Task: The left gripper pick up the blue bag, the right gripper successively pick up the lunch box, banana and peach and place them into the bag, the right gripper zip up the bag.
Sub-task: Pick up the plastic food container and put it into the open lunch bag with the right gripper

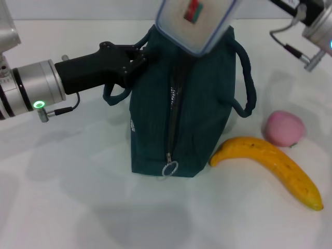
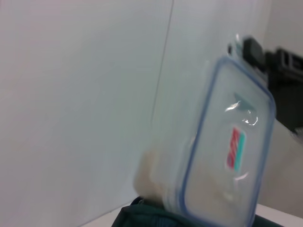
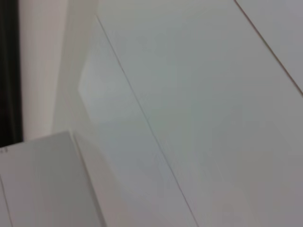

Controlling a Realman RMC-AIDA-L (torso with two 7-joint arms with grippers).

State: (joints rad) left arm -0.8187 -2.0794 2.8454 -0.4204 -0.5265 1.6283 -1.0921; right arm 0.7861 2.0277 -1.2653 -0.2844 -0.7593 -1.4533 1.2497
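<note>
Left pincer [image 1: 136, 56] reaching in from the left side of the head view, black fingers clamped on the fabric at the left side of the blue bag [image 1: 179, 119]. Bag standing upright on the white bench [image 1: 62, 197], dark teal in look, zipper track running down its facing side to a ring pull [image 1: 170, 169] at the bottom, so the opening unzipped along that run. Lunch box [image 1: 196, 23] hanging tilted just above the bag's mouth, clear tub with a blue-rimmed lid and a red and green sticker; seen again from the left wrist view [image 2: 222, 146], lower corner touching or just inside the teal fabric, cannot tell which. Right pincer itself out of frame in the head view, only part of the right arm [image 1: 311, 21] with its cables showing at the upper right corner; its fingers closed on the lunch box. Banana [image 1: 272, 167] lying flat on the bench to the right of the bag, stem end just beside the bag's lower corner. Peach [image 1: 284, 128] resting behind the banana, near it, well apart from the bag's body. Second strap [image 1: 248, 83] looping down the bag's right side.
</note>
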